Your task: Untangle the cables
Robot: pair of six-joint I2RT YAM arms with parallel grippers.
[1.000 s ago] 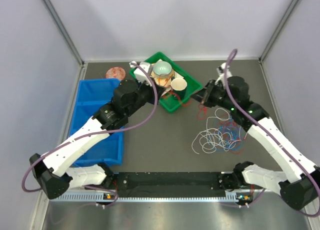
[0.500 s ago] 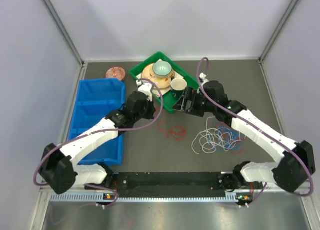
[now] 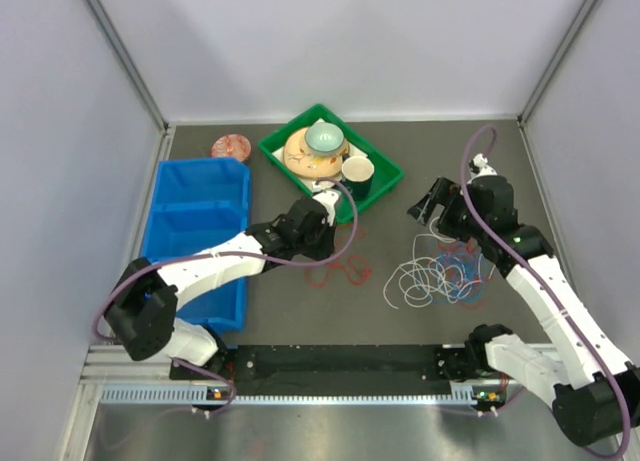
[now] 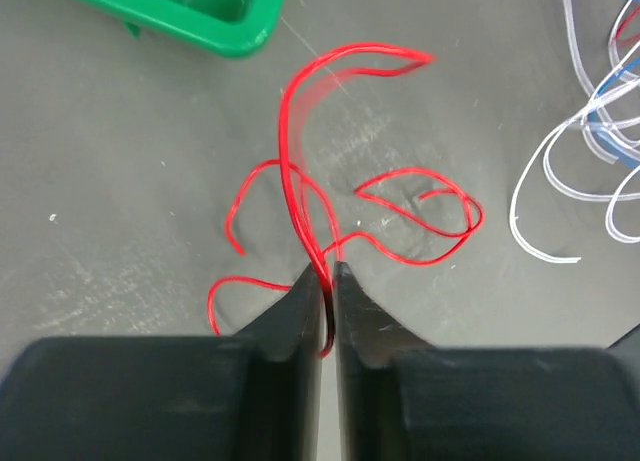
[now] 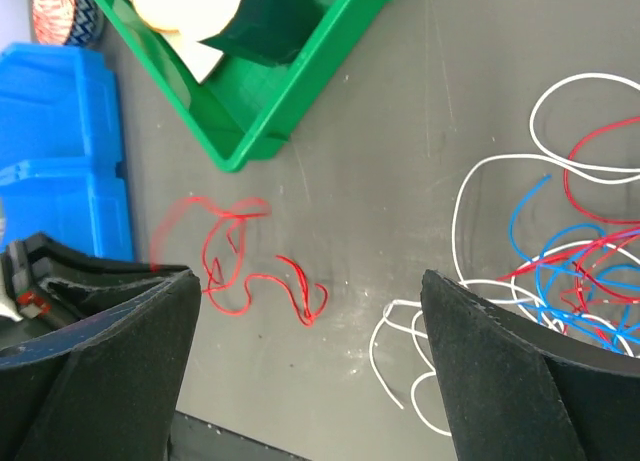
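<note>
A loose red cable (image 3: 340, 269) lies in curls on the grey table, apart from the main tangle. My left gripper (image 3: 333, 239) is low over its near end, and in the left wrist view the gripper (image 4: 327, 271) is pinched on a strand of the red cable (image 4: 300, 191) with only a sliver of gap. A tangle of white, blue and red cables (image 3: 442, 276) lies right of centre. My right gripper (image 3: 425, 203) hovers above and behind that tangle (image 5: 580, 271), open wide with nothing between its fingers (image 5: 308, 276); the red cable (image 5: 240, 271) shows on the table below.
A green tray (image 3: 385, 166) with a bowl, plate and dark cup stands at the back centre; its corner shows in both wrist views (image 4: 190, 21) (image 5: 270, 121). A blue bin (image 3: 195, 196) sits on the left, with a small round patterned thing (image 3: 231, 145) behind it.
The right gripper has opened and pulled back to the right, away from the tray. The left gripper has moved lower with the red cable, which now lies spread at the table's middle.
</note>
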